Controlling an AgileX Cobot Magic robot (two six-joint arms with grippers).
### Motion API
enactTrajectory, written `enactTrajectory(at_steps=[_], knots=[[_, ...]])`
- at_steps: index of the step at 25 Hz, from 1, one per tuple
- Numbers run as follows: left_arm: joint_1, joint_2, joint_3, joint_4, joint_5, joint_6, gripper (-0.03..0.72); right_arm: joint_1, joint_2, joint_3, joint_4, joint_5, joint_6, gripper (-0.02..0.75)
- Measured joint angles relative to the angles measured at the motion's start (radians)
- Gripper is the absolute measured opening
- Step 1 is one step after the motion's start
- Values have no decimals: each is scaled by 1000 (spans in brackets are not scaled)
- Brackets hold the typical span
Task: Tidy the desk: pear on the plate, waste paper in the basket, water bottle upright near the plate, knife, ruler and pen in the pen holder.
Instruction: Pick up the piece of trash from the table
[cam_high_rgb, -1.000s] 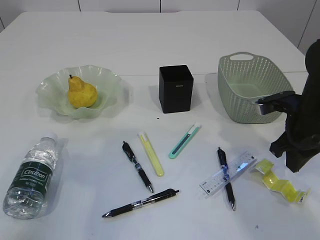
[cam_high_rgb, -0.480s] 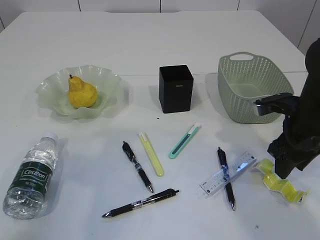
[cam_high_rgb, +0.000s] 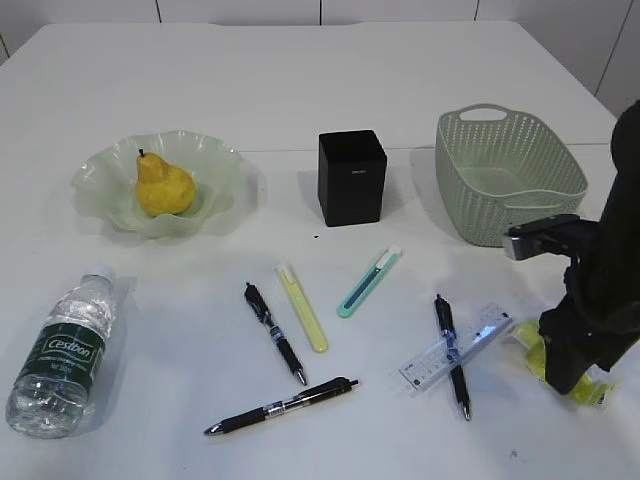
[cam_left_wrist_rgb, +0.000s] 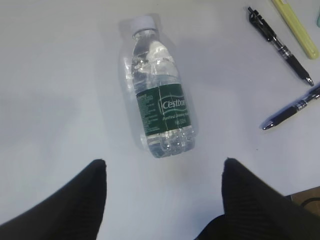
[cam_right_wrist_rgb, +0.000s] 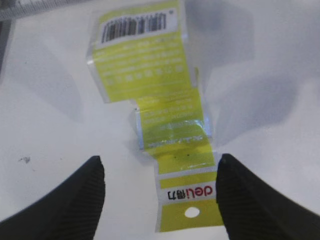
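Two grippers were seen with jaws spread, nothing held. The right gripper (cam_right_wrist_rgb: 159, 172) was lowered over the yellow waste paper (cam_right_wrist_rgb: 150, 95) — flat on the desk (cam_high_rgb: 300, 70), beside the ruler (cam_high_rgb: 455, 349) and outside the basket (cam_high_rgb: 508, 180). The left gripper (cam_left_wrist_rgb: 164, 172) hung above the bottle (cam_left_wrist_rgb: 160, 105), lying on its side. The pear (cam_high_rgb: 163, 185) sat on the plate (cam_high_rgb: 215, 160).

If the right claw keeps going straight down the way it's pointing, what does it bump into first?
Most likely the yellow waste paper. The right gripper is open and points down with the paper lying between its fingers on the desk. The gap above it is hard to judge.
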Motion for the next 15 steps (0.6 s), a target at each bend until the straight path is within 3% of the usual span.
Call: enactTrajectory(at_steps=[15], knots=[[0, 0, 0, 0, -10, 0, 510, 34, 12, 6, -65, -69, 19, 517]])
